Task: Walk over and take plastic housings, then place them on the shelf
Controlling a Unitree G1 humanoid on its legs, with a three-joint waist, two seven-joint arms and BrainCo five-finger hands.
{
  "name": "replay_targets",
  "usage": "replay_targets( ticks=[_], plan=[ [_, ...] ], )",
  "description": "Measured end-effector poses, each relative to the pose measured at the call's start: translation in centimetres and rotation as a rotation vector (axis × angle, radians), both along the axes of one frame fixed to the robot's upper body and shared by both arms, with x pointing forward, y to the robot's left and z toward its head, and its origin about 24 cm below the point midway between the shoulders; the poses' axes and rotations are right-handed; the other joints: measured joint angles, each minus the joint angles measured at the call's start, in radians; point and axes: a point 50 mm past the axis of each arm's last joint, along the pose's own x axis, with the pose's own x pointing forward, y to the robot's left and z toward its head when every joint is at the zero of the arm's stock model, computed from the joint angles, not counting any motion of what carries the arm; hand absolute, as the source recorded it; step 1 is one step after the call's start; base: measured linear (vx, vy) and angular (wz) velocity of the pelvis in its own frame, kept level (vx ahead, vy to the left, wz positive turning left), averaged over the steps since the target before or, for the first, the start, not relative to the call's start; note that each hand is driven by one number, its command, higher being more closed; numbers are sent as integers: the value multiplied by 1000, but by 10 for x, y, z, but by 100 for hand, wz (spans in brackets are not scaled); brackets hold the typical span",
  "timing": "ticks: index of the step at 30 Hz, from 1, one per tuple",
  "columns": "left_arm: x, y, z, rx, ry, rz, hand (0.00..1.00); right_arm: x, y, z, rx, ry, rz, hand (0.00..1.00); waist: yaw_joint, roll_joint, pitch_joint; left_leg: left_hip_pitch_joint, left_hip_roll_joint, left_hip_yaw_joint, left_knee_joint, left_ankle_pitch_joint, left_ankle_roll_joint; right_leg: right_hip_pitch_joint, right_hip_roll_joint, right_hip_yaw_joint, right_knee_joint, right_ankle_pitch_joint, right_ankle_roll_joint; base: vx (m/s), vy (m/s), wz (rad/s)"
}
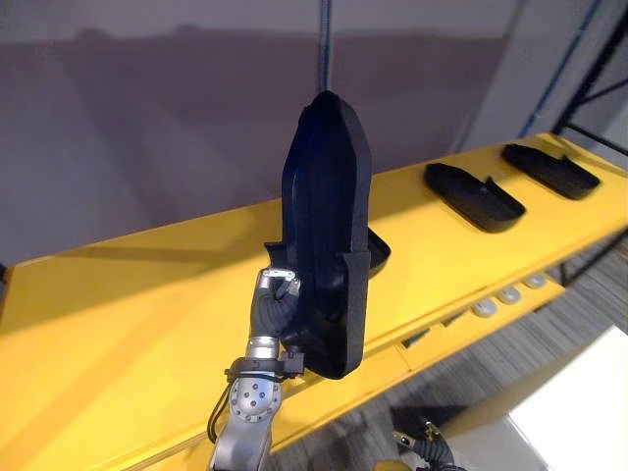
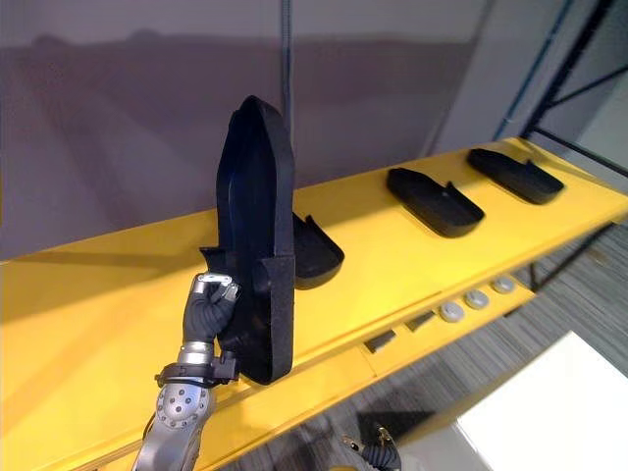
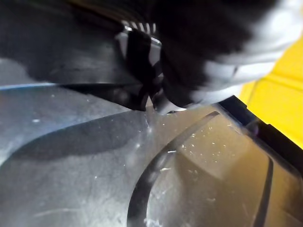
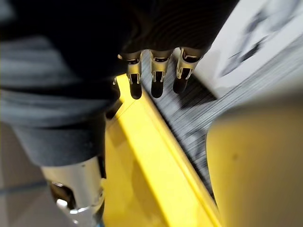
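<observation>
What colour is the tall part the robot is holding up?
Matt black. The plastic housing in the left hand shows best in the left eye view.

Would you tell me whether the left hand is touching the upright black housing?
Touching. The left eye view shows the left hand gripping the lower edge of the upright housing, curled tight against it with no gap.
</observation>
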Motion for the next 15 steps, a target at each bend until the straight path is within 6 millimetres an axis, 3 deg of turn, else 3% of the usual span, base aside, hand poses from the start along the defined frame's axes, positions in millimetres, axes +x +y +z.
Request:
replay_targets(
  ticks=[1,5,12,15],
  plan=[
    [0,-1,0,-10,-1,3,100,0,0,1,-1,-3,4,0,24,13,-7,0,27,-5,-1,-4,-10,41,21,-27,-58,6,-9,218,-218,22],
    [-3,-1,0,-29,8,11,100,3,3,4,2,-25,18,0,40,12,-18,24,63,-5,-23,-10,-28,107,51,-62,-131,18,-27,138,-135,19],
    [-6,2,-4,-29,25,25,100,-5,10,2,18,-12,9,0,65,-11,-15,15,57,-51,-19,-2,-41,165,44,-161,-176,26,-30,68,-10,37],
    [-6,7,3,-32,-3,46,100,5,6,7,-1,-49,5,0,65,-19,-4,-30,66,13,24,5,-52,156,26,-204,-158,27,-32,-24,15,48]
  ],
)
